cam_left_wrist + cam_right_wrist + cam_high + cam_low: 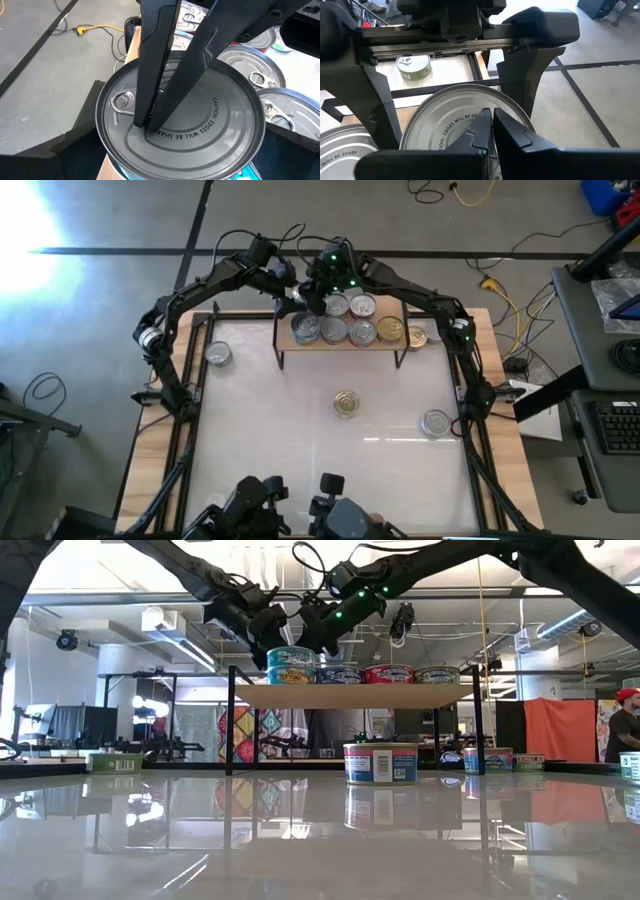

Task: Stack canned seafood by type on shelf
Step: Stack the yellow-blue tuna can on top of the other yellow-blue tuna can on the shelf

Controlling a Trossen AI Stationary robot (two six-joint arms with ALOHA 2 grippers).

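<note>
A silver-topped tin sits on top of another tin at the left end of the light-wood shelf. It also shows in the low view. My left gripper stands over it with a finger on either side. My right gripper is shut, with its tips on the tin's lid. Several more tins stand in rows on the shelf to the right of the stack. My left gripper has the top tin's round side wall between its two widely spread fingers, one on each side, coming from above and from the table's far left. The tin stands upright and level on the lower tin. My right gripper presses its shut fingertips down on the middle of the tin's lid. It comes slanting down from the far right.
Loose tins stand on the white tabletop: one at the left, a gold-topped one in the middle, one at the right. Another gold-topped tin stands by the shelf's right end. The near half of the table has free room.
</note>
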